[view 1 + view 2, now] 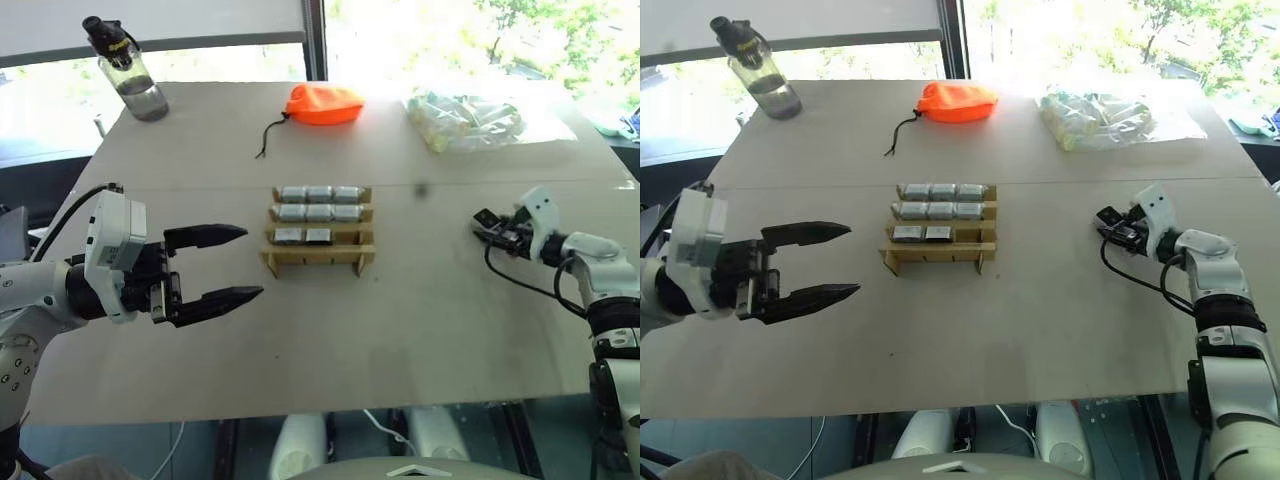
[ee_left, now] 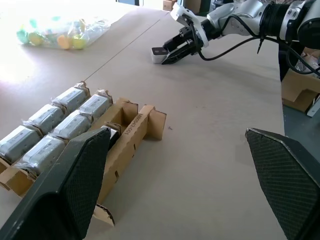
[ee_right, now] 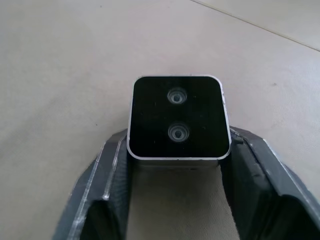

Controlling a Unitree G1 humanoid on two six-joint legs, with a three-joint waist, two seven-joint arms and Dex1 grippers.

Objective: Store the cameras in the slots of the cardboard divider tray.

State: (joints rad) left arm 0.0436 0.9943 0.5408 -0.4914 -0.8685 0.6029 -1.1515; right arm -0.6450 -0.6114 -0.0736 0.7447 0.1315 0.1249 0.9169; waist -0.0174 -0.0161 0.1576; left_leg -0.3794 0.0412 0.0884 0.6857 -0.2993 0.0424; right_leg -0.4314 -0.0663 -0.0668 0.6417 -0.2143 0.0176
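Head views, both eyes: I count eight cameras (image 1: 319, 203) already seated in the cardboard divider tray (image 1: 318, 256) at mid-table, three in each of the two far rows and two in the third. One slot in that third row stands empty. My left gripper (image 1: 228, 265) hangs level over the table on the tray's left, jaws wide apart and holding nothing. My right gripper (image 1: 487, 226) sits low on the table well to the tray's right, close to that edge. The water bottle (image 1: 125, 71), orange pouch (image 1: 323, 103) and clear bag (image 1: 464, 117) line the far edge, well out of my way, so the stretch of table (image 1: 430, 310) between right gripper and tray is bare.

Left wrist view: the filled rows show as wrapped silver blocks, and the front of the tray is open. Across the table the right gripper's black fingers (image 2: 176, 52) straddle the ninth camera (image 2: 159, 54), which rests on the surface.

Right wrist view: that last camera's dark face with two lenses sits square between the jaws, which flank its sides and look to be touching; I judge them clamping on it. By my reckoning only this one remains to lift and slot.
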